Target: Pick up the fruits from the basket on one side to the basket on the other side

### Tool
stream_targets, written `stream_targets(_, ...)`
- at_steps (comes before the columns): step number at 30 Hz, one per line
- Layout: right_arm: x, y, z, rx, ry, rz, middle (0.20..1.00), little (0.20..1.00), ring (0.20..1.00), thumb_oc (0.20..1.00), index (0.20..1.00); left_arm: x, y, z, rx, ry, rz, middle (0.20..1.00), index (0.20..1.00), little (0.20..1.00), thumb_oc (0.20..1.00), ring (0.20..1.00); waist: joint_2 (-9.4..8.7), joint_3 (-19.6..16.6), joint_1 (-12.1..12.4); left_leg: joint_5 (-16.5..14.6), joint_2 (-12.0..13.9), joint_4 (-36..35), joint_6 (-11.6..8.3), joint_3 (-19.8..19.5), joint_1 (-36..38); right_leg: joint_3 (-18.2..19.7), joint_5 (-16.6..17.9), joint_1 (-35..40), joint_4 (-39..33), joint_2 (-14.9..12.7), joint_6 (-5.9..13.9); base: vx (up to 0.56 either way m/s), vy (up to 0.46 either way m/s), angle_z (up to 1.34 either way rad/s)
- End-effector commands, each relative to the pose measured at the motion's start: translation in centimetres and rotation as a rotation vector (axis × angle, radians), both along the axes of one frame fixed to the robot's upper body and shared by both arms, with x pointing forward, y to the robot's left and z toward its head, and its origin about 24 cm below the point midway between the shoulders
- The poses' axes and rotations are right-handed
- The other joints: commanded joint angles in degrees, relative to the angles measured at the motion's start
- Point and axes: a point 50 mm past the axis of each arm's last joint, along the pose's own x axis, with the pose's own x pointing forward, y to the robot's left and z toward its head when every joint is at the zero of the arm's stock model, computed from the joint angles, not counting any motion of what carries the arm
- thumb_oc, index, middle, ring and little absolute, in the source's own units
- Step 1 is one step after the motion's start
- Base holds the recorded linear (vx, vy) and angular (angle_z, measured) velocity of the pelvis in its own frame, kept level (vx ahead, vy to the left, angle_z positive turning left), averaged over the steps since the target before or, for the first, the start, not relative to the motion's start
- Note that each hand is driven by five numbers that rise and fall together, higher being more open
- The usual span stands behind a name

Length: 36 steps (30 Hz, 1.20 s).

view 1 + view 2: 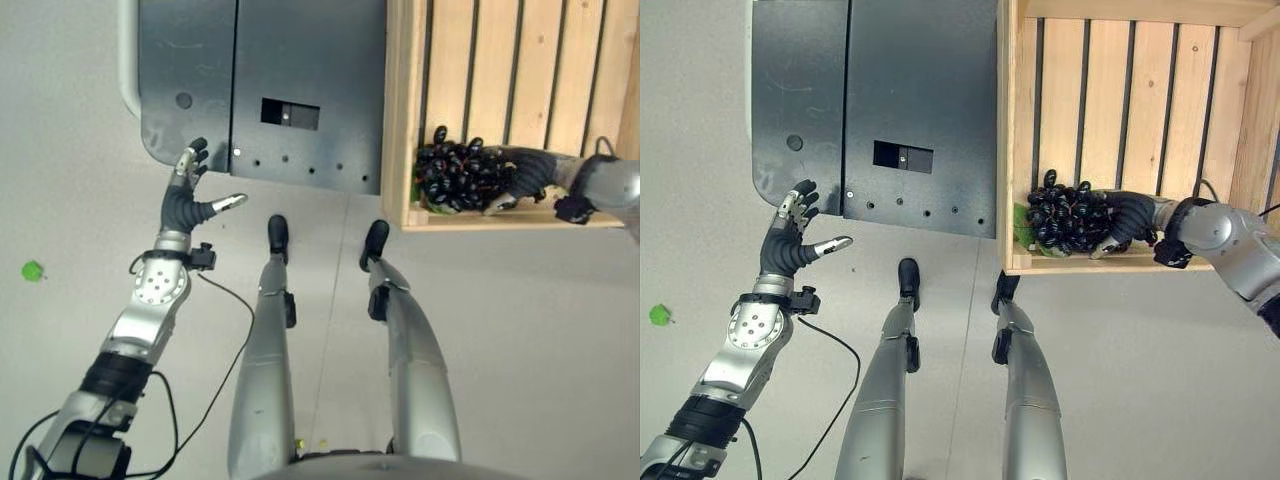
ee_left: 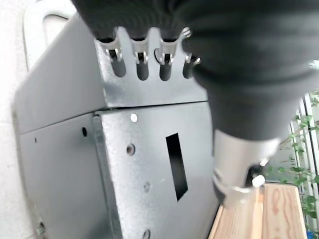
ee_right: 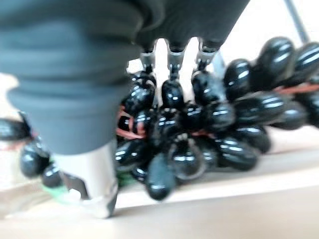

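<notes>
Here, my right hand (image 1: 1130,222) was inside the slatted wooden crate (image 1: 1120,262), which I used as my landmark. The hand lay against a bunch of black grapes (image 1: 1065,222) resting on the crate's floor, close to its near wall and its left corner. In the right wrist view, the fingers (image 3: 172,59) reached over the top of the bunch and the thumb came in low beside it, so the hand looked cupped around the grapes. The grip had not yet closed. A bit of something green showed under the bunch.

My left hand (image 1: 188,200) was well apart from the crate, to its left, fingers spread loosely and holding nothing, in front of a dark grey metal box (image 1: 260,90) that stood beside the crate.

I judged this to be the grasping step of the first pick. Next, I would need to close the fingers around the bunch, then lift it clear of the crate's near wall without shedding grapes.
</notes>
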Motion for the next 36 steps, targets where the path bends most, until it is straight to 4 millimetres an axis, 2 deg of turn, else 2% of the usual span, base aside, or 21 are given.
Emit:
stream_targets(1,0.2,2.9,-1.8,0.116,0.059,0.12,1.0,1.0,1.0,1.0,1.0,-0.8,-0.4,2.1,-0.012,-0.126,-0.02,1.0,1.0,1.0,1.0,1.0,0.33,0.5,0.8,-5.4,0.3,5.2,0.37,0.0,1.0,1.1,-0.6,1.2,0.1,-1.3,7.12,0.0,0.002,-0.03)
stream_targets(3,0.7,4.3,-1.3,0.148,0.021,0.16,1.0,1.0,1.0,1.0,1.0,-0.7,-0.5,2.1,-0.021,-0.128,-0.02,1.0,1.0,1.0,1.0,1.0,0.54,0.5,1.1,-5.4,0.3,5.0,0.41,0.0,1.3,1.1,-0.6,1.3,0.1,-1.3,7.06,-0.01,0.004,-0.05)
stream_targets(8,1.1,5.9,-1.0,0.19,-0.011,0.198,1.0,1.0,1.0,1.0,1.0,-0.6,-0.6,2.1,-0.04,-0.132,-0.019,1.0,1.0,1.0,1.0,1.0,0.67,0.5,1.2,-5.2,0.3,4.7,0.47,-0.2,1.2,1.1,-0.6,1.4,0.0,-1.2,6.95,0.0,0.0,-0.02)
stream_targets(17,1.9,6.2,-3.2,0.318,-0.001,0.151,1.0,1.0,1.0,1.0,1.0,-0.3,-0.8,2.0,-0.061,-0.13,-0.013,1.0,1.0,1.0,1.0,1.0,0.87,0.5,1.6,-5.0,0.1,4.6,0.58,-0.4,1.2,0.8,-0.6,1.5,0.1,-1.3,6.93,0.0,0.0,0.0)
stream_targets(18,1.9,6.3,-3.2,0.32,-0.002,0.153,0.793,0.793,0.793,0.793,0.793,-0.3,-0.8,2.0,-0.063,-0.129,-0.008,1.0,1.0,1.0,1.0,1.0,0.85,0.5,1.6,-5.0,0.1,4.7,0.61,-0.4,1.2,0.8,-0.7,1.5,0.2,-1.3,6.91,0.0,0.0,0.0)
stream_targets(19,1.9,6.3,-3.4,0.329,0.0,0.148,0.526,0.526,0.526,0.526,0.526,-0.2,-0.8,1.9,-0.067,-0.127,-0.005,1.0,1.0,1.0,1.0,1.0,0.89,0.5,1.6,-5.0,0.1,4.7,0.61,-0.4,1.1,0.8,-0.7,1.4,0.2,-1.3,6.9,0.0,0.0,0.0)
stream_targets(20,2.0,6.4,-3.5,0.335,0.002,0.146,0.388,0.388,0.388,0.388,0.388,-0.2,-0.8,1.9,-0.069,-0.127,-0.004,1.0,1.0,1.0,1.0,1.0,0.94,0.5,1.6,-5.0,0.1,4.7,0.61,-0.4,1.0,0.7,-0.7,1.4,0.1,-1.3,6.89,0.0,0.0,0.0)
stream_targets(21,2.0,6.5,-3.6,0.344,0.0,0.146,0.319,0.319,0.319,0.319,0.319,-0.2,-0.8,2.0,-0.07,-0.13,-0.002,1.0,1.0,1.0,1.0,1.0,0.97,0.5,1.6,-5.0,0.1,4.7,0.59,-0.4,1.0,0.7,-0.7,1.4,0.1,-1.2,6.86,0.0,0.0,0.0)
stream_targets(23,2.0,6.6,-3.9,0.368,0.008,0.143,0.278,0.278,0.278,0.278,0.278,-0.2,-0.9,2.1,-0.075,-0.137,-0.003,1.0,1.0,1.0,1.0,1.0,0.95,0.5,1.6,-4.9,0.1,4.7,0.62,-0.5,0.9,0.7,-0.7,1.4,0.2,-1.2,6.81,0.0,0.0,0.0)
stream_targets(24,2.0,6.5,-4.1,0.379,0.008,0.137,0.2,0.2,0.2,0.2,0.2,-0.2,-1.0,2.1,-0.078,-0.137,-0.004,1.0,1.0,1.0,1.0,1.0,0.94,0.5,1.6,-4.9,0.0,4.7,0.64,-0.5,0.9,0.7,-0.7,1.4,0.2,-1.2,6.81,0.0,0.0,0.0)
stream_targets(34,1.9,6.3,-4.3,0.416,0.013,0.124,0.2,0.2,0.2,0.2,0.2,-0.2,-1.0,2.1,-0.075,-0.138,0.001,1.0,1.0,1.0,1.0,1.0,0.71,0.5,1.5,-4.9,-0.1,4.9,0.64,-0.7,0.5,0.6,-0.6,1.1,0.2,-1.3,6.86,0.01,0.0,0.0)
stream_targets(35,1.8,6.3,-5.0,0.423,0.033,0.118,0.2,0.2,0.2,0.2,0.2,-0.3,-1.0,1.6,-0.075,-0.121,0.001,1.0,1.0,1.0,1.0,1.0,0.79,0.5,1.6,-6.8,0.1,5.2,0.36,-1.0,2.3,0.9,-2.4,2.6,0.9,-1.2,7.38,0.07,0.0,0.0)
stream_targets(36,1.8,6.2,-5.1,0.429,0.035,0.115,0.2,0.2,0.2,0.2,0.2,-0.4,-1.0,1.6,-0.077,-0.12,0.001,1.0,1.0,1.0,1.0,1.0,0.79,0.5,1.6,-6.8,0.0,5.2,0.38,-1.0,2.3,0.9,-2.4,2.6,0.9,-1.2,7.37,0.0,0.0,0.0)
